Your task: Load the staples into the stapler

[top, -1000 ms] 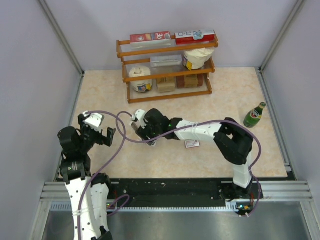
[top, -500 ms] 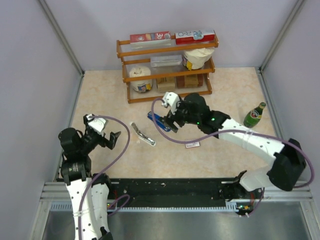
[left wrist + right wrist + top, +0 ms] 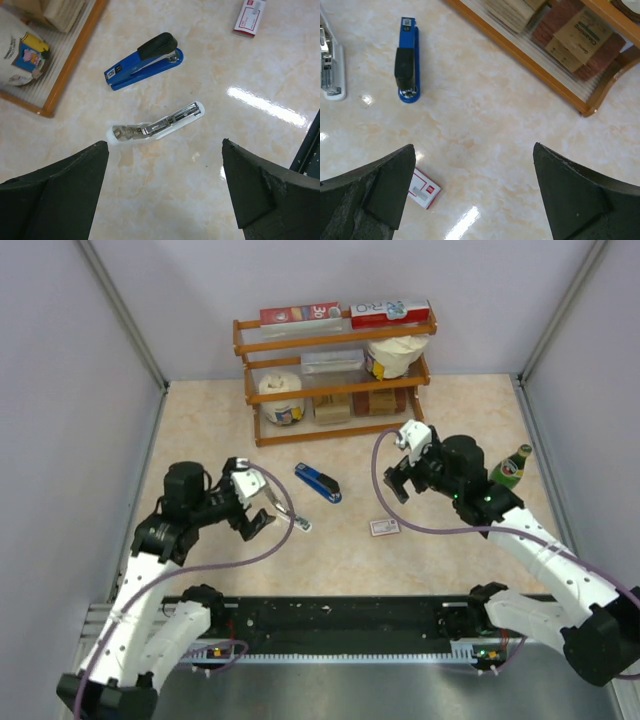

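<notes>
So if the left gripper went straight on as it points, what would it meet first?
Most likely the white plastic stapler lying open on the marbled table, in line with the left gripper, though depth is hard to judge.

Bright, even light falls from overhead. The glossy tabletop (image 3: 165, 165) throws a white glare streak at 3 o'clock in the left wrist view, and smaller patches at 6 and 9 o'clock in the right wrist view. The blue stapler (image 3: 142, 62) casts only a thin, soft shadow. The black fingers (image 3: 50, 200) at 5 and 7 o'clock show little detail. The top view is sharp.
</notes>
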